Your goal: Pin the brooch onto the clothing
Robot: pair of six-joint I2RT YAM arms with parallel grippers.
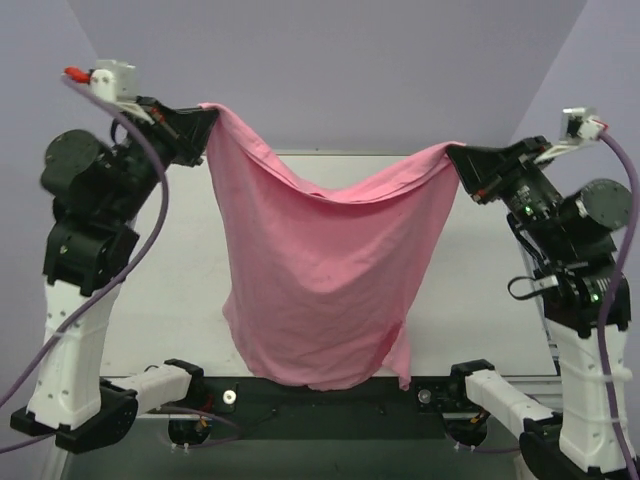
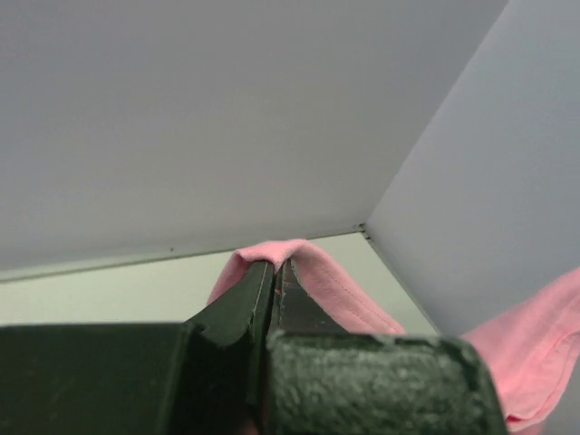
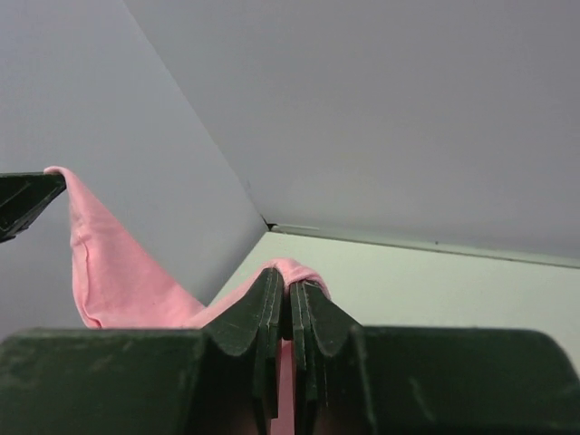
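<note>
The clothing [image 1: 330, 290], a pink T-shirt, hangs in the air between my two arms, sagging in the middle with its lower edge near the table's front. My left gripper [image 1: 205, 125] is shut on its upper left corner; in the left wrist view pink cloth [image 2: 272, 254] folds over the closed gripper [image 2: 275, 265]. At the upper right corner my right gripper [image 1: 458, 160] is shut on the fabric, and the right wrist view shows cloth [image 3: 299, 268] pinched at the tips of that gripper [image 3: 288, 288]. The brooch is out of view.
The white table [image 1: 180, 260] lies under the hanging shirt, with purple-grey walls behind and at both sides. Both arm bases [image 1: 70, 400] stand at the near edge, with purple cables looping off the wrists.
</note>
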